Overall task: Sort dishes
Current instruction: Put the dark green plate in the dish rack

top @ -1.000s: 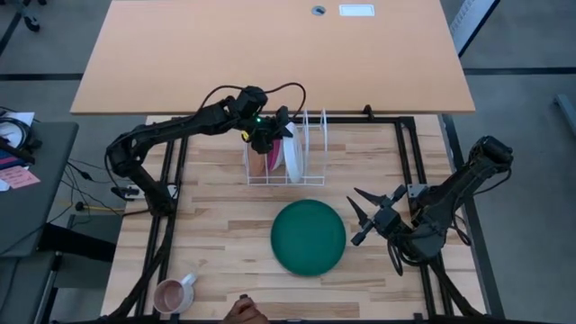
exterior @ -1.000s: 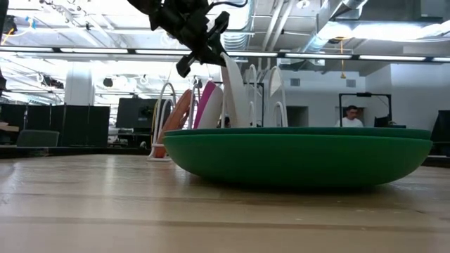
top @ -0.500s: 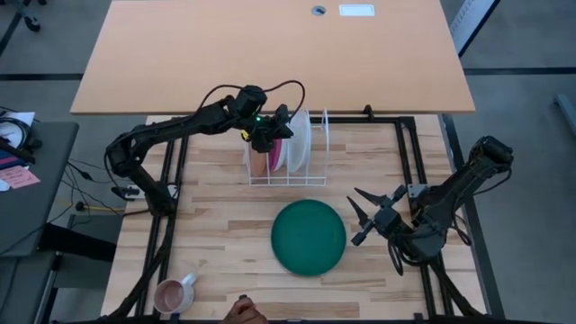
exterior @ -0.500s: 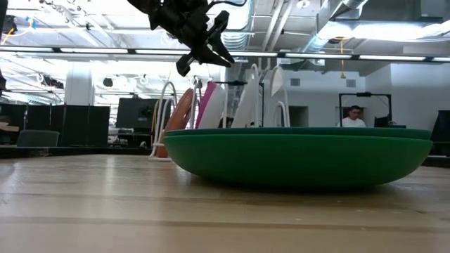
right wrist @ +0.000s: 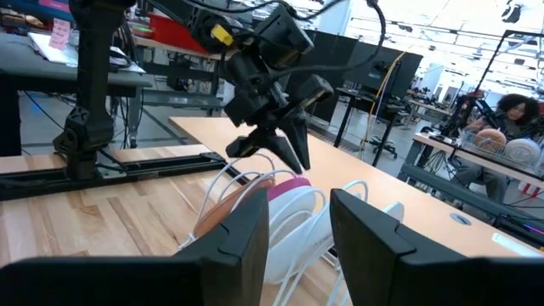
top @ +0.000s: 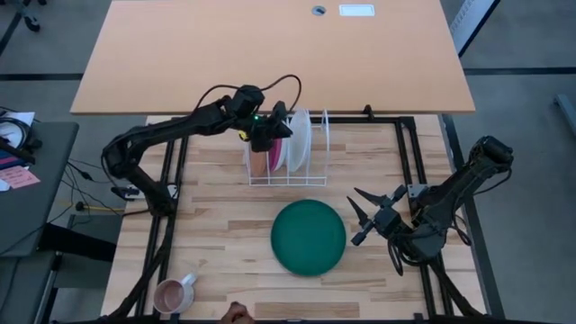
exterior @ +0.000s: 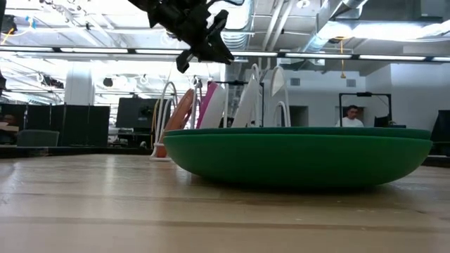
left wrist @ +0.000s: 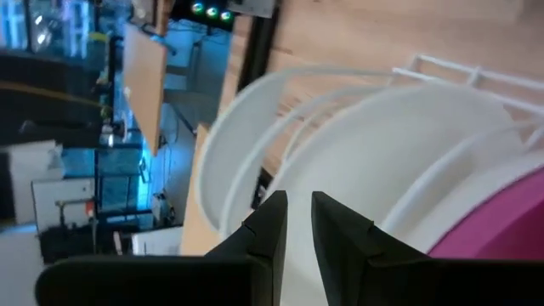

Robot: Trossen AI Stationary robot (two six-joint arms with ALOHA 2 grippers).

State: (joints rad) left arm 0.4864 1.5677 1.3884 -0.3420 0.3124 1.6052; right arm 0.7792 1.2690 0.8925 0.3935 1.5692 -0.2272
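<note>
High view shows four plates, orange-brown (top: 259, 163), pink (top: 274, 158) and two white (top: 298, 144), standing in the wire rack (top: 286, 176), the left gripper (top: 268, 133) just above it, slightly parted and empty, while the green plate (top: 309, 237) in front awaits.

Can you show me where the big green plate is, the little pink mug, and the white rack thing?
green plate (top: 309, 237), high view, middle of its top face.
pink mug (top: 170, 294), high view, inside of its bowl.
white wire rack (top: 284, 181), high view, its front bottom rail.

Bright even overhead light, ceiling glare in low view, left wrist view blurred
</note>
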